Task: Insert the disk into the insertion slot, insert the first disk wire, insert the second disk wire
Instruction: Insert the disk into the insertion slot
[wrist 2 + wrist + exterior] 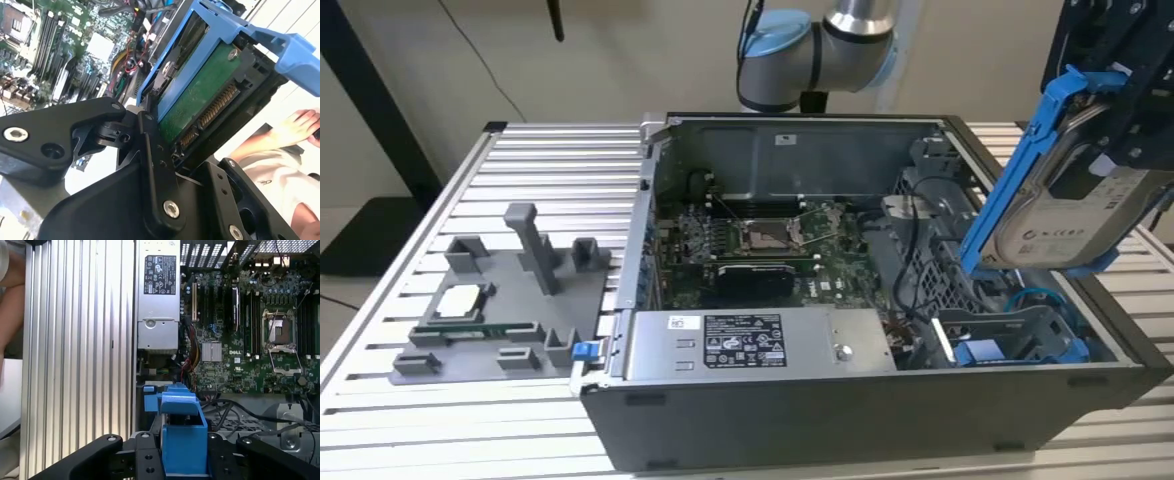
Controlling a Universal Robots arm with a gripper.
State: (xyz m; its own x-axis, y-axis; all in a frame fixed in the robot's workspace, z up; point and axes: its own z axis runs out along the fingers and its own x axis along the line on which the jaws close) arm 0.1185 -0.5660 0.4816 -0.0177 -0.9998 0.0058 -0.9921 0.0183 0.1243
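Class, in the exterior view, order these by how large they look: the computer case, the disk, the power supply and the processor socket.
1. computer case
2. the disk and power supply: they look alike, and the raised disk may sit nearer the camera, so unranked
3. processor socket

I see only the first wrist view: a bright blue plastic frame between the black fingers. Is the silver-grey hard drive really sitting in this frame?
Observer: Yes. The exterior view shows the silver-grey hard drive clipped in the blue frame, and the gripper clamps it.
Operator: Is it inside the grey perforated-metal drive bay?
Observer: No. It hangs tilted, higher than the bay and not touching it.
Operator: Which face does the second wrist view show?
Observer: The drive's green circuit board and its connector row.
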